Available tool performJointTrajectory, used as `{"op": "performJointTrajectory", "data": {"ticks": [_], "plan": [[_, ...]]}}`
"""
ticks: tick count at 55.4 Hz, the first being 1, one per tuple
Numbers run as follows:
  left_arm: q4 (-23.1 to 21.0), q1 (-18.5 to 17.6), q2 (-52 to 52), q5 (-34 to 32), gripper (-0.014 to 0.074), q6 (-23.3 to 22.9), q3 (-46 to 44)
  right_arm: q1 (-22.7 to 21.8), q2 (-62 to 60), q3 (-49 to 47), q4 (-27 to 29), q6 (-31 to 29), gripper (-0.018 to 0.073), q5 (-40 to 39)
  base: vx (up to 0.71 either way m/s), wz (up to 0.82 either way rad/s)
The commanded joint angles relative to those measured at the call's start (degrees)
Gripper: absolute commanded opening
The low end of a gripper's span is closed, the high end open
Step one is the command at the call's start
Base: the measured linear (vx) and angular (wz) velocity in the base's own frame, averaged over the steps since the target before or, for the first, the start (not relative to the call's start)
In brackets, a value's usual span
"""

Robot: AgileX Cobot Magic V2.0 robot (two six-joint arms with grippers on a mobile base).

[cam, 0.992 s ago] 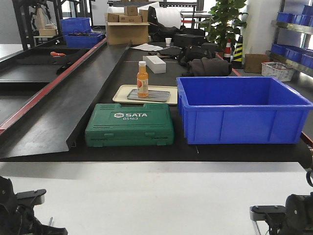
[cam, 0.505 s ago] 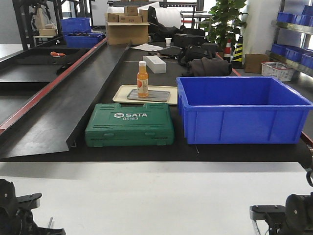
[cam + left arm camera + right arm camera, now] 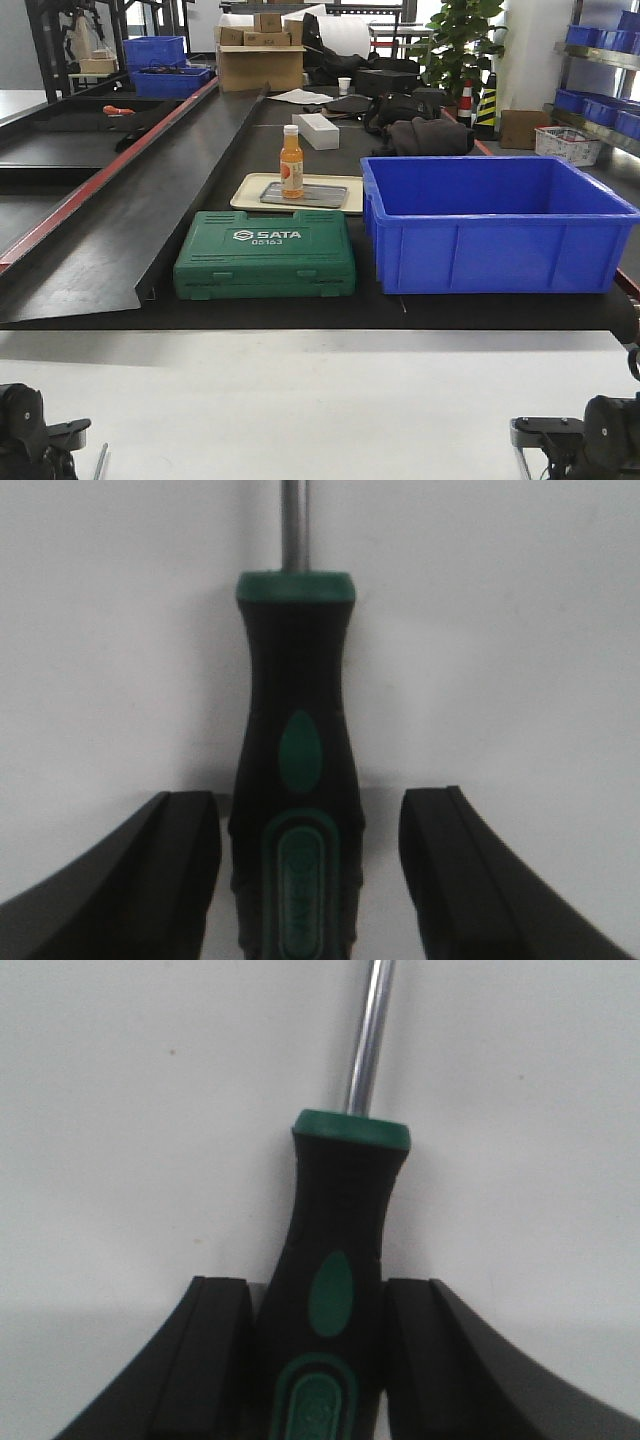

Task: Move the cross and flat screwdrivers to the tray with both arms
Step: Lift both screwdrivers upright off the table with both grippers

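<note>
We see our left claw (image 3: pixel 310 800) lower than before, open around one screwdriver (image 3: pixel 295 680); our right claw (image 3: pixel 318 1285) has not moved and squeezes the other screwdriver (image 3: pixel 345 1210)

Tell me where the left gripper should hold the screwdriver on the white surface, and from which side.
Hold the screwdriver by its thick black-and-green handle, not the thin shaft. Come from the handle's end, along its length, with one finger on each side: the left gripper is lined up so, open.
</note>
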Motion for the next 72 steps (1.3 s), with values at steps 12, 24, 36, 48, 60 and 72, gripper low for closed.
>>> {"op": "performJointTrajectory", "data": {"ticks": [12, 24, 36, 48, 60, 72], "plan": [[2.2, -0.2, -0.4, -0.4, 0.0486, 2.1, -1.7, -0.2, -1.0, -0.6, 1.9, -0.3, -0.0008, 0.3, 0.00, 0.00], [4.3, -0.2, 0.2, 1.4, 0.0196, 2.1, -1.7, -0.2, -1.0, -0.6, 1.9, -0.3, -0.0008, 0.6, 0.00, 0.00], [4.5, -0.2, -0.4, 1.3, -0.0008, 2.5, -1.7, -0.2, -1.7, -0.6, 2.0, -0.3, -0.0008, 1.3, 0.00, 0.00], [4.3, -0.3, -7.6, -0.3, -0.0007, 4.5, -1.7, -0.2, -8.1, -0.6, 2.5, -0.4, -0.0008, 2.5, 0.00, 0.00], [4.3, -0.3, -19.9, -2.2, -0.0006, 5.1, -1.7, -0.2, -21.2, -0.6, 2.6, -0.4, -0.0008, 4.1, 0.00, 0.00], [3.8, -0.3, -34.5, -2.1, -0.0006, 7.4, -1.6, -0.2, -39.2, 0.2, 4.7, -4.6, -0.0008, 3.7, 0.00, 0.00]]}}
